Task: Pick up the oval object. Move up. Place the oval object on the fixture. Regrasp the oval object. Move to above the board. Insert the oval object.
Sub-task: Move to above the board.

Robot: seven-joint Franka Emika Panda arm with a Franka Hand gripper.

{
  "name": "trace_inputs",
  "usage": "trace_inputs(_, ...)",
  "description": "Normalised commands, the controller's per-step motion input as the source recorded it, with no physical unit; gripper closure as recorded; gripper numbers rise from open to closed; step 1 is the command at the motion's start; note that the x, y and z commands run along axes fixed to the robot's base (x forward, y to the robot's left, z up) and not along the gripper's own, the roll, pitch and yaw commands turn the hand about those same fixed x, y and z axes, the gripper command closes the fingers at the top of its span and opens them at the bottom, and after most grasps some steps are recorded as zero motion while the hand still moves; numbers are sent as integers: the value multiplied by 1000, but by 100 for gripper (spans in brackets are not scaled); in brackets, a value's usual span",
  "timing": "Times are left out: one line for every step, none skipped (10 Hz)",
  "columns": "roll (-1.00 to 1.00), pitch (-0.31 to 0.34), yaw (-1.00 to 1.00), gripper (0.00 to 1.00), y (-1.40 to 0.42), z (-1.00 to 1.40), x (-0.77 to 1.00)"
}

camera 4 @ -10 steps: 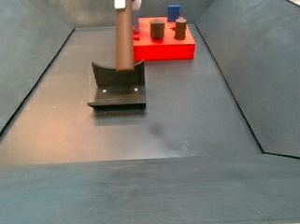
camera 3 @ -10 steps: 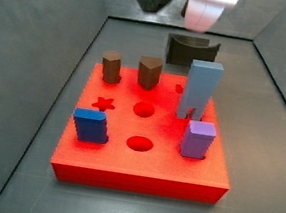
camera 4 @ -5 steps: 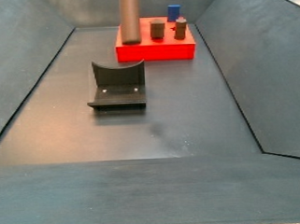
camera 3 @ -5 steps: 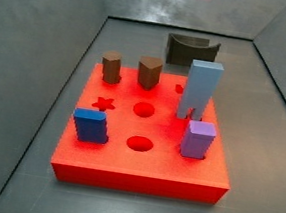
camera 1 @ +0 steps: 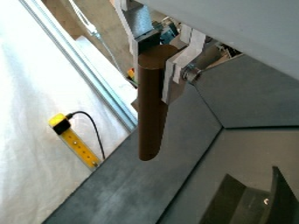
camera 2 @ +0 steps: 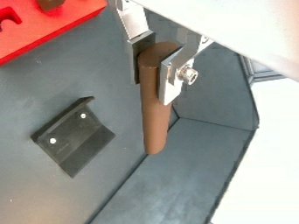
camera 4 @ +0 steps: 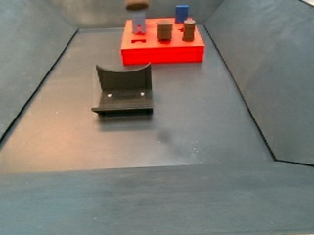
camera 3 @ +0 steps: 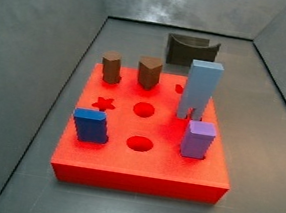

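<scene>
My gripper point(camera 1: 158, 57) is shut on the top of the oval object point(camera 1: 152, 101), a long slim brown peg that hangs straight down from the jaws; both also show in a wrist view, gripper point(camera 2: 156, 57) and peg point(camera 2: 153, 109). In a side view only the peg's lower end point(camera 4: 136, 1) shows at the top edge, above the far part of the red board point(camera 4: 164, 56). The gripper is out of view in both side views. The dark fixture point(camera 4: 121, 89) stands on the floor, bare; it shows in both wrist views point(camera 2: 73, 136) point(camera 1: 251, 197) and behind the board point(camera 3: 191, 50).
The board point(camera 3: 135, 178) carries two short brown pegs point(camera 3: 112, 69) point(camera 3: 150, 72), a tall light-blue block point(camera 3: 202, 89), a blue block point(camera 3: 90, 126) and a purple block point(camera 3: 198, 140). Round holes point(camera 3: 140, 144) and a star hole point(camera 3: 103, 104) are open. Grey sloped walls surround the floor.
The gripper has risen with the peg, almost straight up. It has left one side view; only the peg's end shows in the other.
</scene>
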Motion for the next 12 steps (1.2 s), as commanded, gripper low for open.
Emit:
trace_inputs(-47,85,47,100,-29,426,7)
trace_inputs(-46,98,42,100,-26,266,8)
trace_inputs(-514,40,1000,100,-1000,100,-490)
trace_inputs(-507,38,1000,100,-1000,69,-485)
trace_inputs(-490,7,1000,100,-1000,82,-462)
trace_inputs(-483,-16,1000,100,-1000,65,-450)
trace_inputs(-463,-50,1000,100,-1000,76,-423)
trace_inputs(-450,-74,1000,100,-1000,79,-400)
trace_inputs(-436,-97,1000,100,-882,76,-328)
trace_inputs(-422,-119,1000,100,-610,59,-206)
trace_inputs(-403,-147,1000,100,-322,48,-90)
trace_inputs(-390,-171,1000,100,-192,35,-45)
